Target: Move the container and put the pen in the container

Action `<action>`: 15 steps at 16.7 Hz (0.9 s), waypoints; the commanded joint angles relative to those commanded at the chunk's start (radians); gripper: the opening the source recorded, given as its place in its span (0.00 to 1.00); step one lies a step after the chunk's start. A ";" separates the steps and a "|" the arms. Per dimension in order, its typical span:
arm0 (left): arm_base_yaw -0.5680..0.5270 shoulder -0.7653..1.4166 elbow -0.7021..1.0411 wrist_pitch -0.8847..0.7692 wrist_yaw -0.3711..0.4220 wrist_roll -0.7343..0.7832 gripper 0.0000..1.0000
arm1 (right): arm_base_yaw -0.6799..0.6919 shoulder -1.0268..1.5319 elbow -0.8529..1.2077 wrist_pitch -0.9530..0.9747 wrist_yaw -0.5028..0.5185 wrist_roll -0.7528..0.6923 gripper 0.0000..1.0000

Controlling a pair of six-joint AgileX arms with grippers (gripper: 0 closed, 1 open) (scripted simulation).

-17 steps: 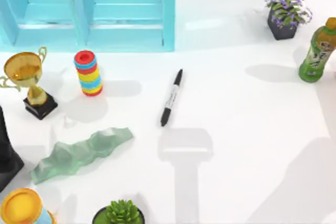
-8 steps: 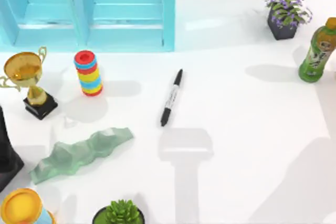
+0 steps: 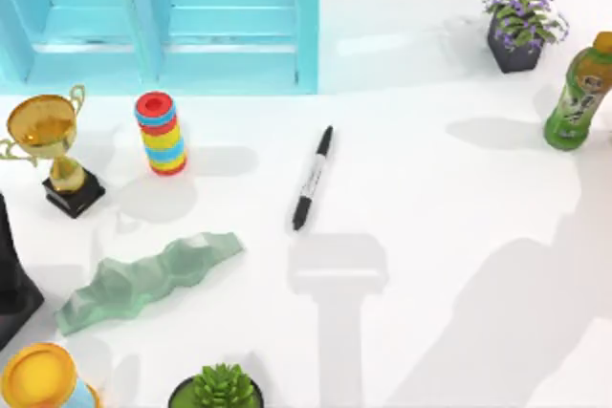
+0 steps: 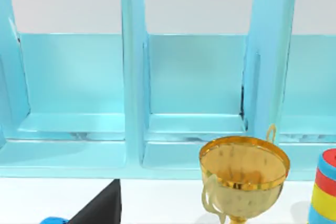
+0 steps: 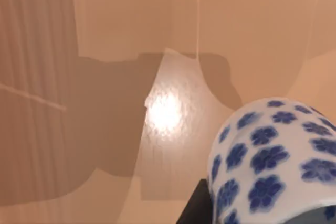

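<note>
The pen [image 3: 313, 178], slim and black with a pale label band, lies flat near the table's middle, angled from upper right to lower left. The container [image 5: 273, 156], a white cup with blue flowers, looms close in the right wrist view against a tan background. One dark finger [image 5: 195, 209] of my right gripper [image 5: 273, 208] rests against its side, so the cup is held off the table. A broad arm shadow [image 3: 497, 322] lies on the table's right side.
A turquoise shelf unit [image 3: 163, 16] lines the back left. A gold trophy [image 3: 48, 136], a rainbow ring stack [image 3: 161, 133], a green crumpled form [image 3: 143, 279], a yellow-topped tub [image 3: 38, 379], a succulent [image 3: 218, 389] and a black object [image 3: 11, 274] crowd the left. A flowerpot [image 3: 521, 26] and a green bottle [image 3: 579, 93] stand back right.
The arm shadow on the table's right side has spread leftward and farther up the table. The pen and the other objects have not moved.
</note>
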 joint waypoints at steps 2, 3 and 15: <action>0.000 0.000 0.000 0.000 0.000 0.000 1.00 | 0.069 -0.031 0.055 -0.090 -0.001 0.068 0.00; 0.000 0.000 0.000 0.000 0.000 0.000 1.00 | 0.107 -0.050 0.085 -0.140 -0.001 0.106 0.00; 0.000 0.000 0.000 0.000 0.000 0.000 1.00 | 0.341 -0.177 0.250 -0.431 -0.005 0.345 0.00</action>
